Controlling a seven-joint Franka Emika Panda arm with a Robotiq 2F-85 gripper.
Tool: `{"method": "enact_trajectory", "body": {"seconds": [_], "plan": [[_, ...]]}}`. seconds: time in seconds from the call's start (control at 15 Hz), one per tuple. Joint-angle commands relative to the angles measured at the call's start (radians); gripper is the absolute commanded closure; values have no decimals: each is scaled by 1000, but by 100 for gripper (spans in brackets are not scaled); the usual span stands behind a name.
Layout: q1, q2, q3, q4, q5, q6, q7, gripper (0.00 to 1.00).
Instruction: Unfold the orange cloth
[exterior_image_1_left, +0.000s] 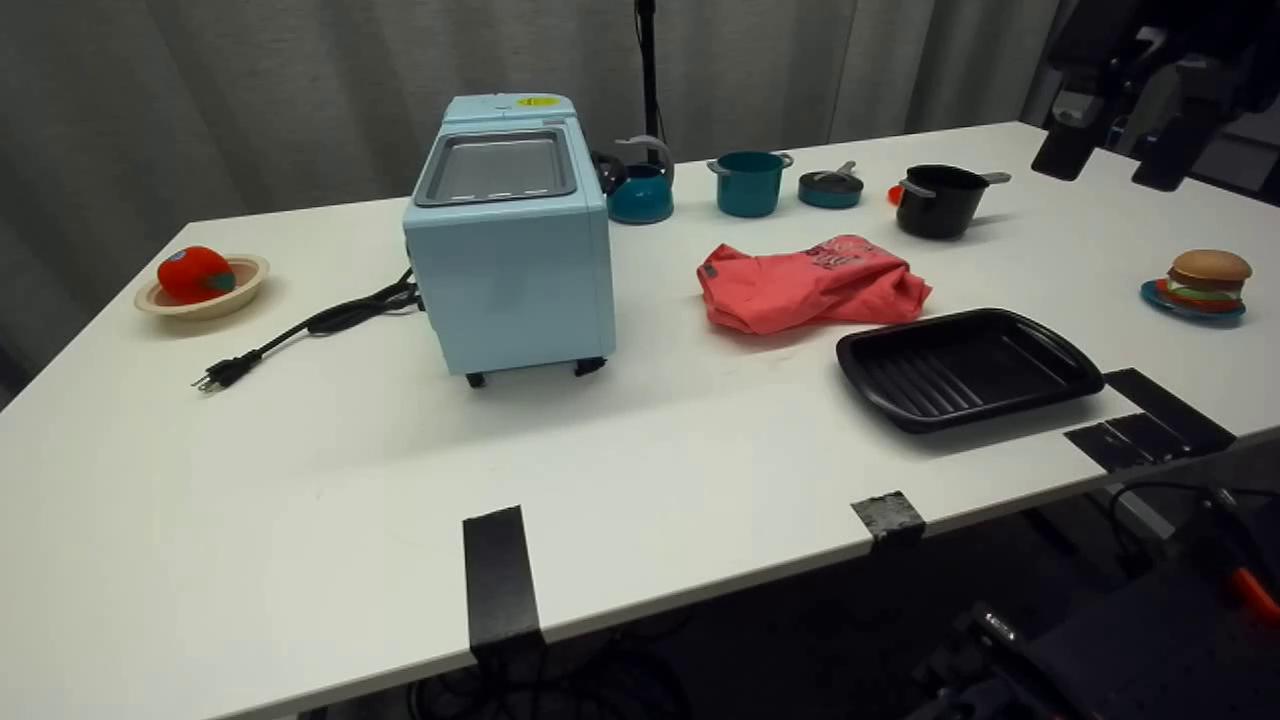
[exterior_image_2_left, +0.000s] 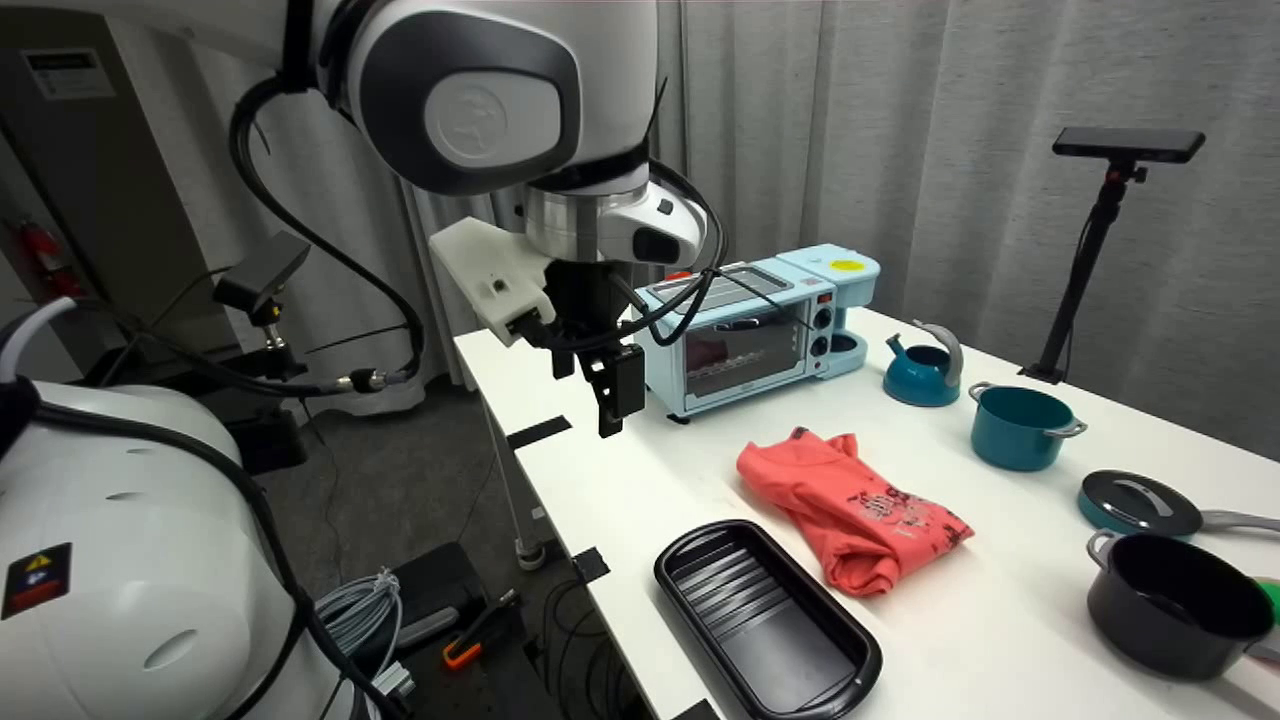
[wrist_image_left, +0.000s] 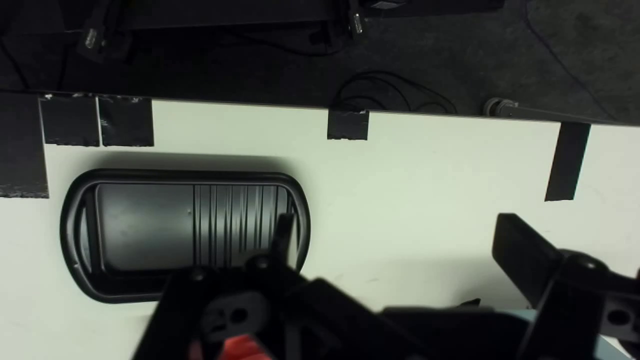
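The orange cloth (exterior_image_1_left: 815, 288) lies folded and wrinkled on the white table, with printed lettering on top; it shows in both exterior views (exterior_image_2_left: 845, 510). In the wrist view only a sliver of the cloth (wrist_image_left: 242, 348) peeks through the gripper linkage at the bottom edge. My gripper (exterior_image_1_left: 1110, 165) hangs high above the table, well apart from the cloth. Its fingers (wrist_image_left: 522, 250) are spread wide in the wrist view, with just table surface visible between them. In an exterior view the gripper (exterior_image_2_left: 588, 395) points downward, held by nothing and holding nothing.
A black tray (exterior_image_1_left: 1010, 362) lies close beside the cloth on the table's front side. A light-blue toaster oven (exterior_image_1_left: 510, 290) stands on its other side. Behind are a kettle (exterior_image_1_left: 640, 197), a teal pot (exterior_image_1_left: 748, 188), a lidded pan (exterior_image_2_left: 1140, 505) and a black pot (exterior_image_2_left: 1175, 610). A toy burger (exterior_image_1_left: 1205, 280) sits nearby.
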Motion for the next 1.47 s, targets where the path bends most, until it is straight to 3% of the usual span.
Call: {"method": "enact_trajectory", "body": {"seconds": [0.0, 0.73, 1.4], "plan": [[-8, 0, 7, 2, 5, -3, -5, 0], [-7, 31, 16, 13, 7, 24, 6, 0], [-3, 403, 30, 223, -6, 273, 5, 0]]}}
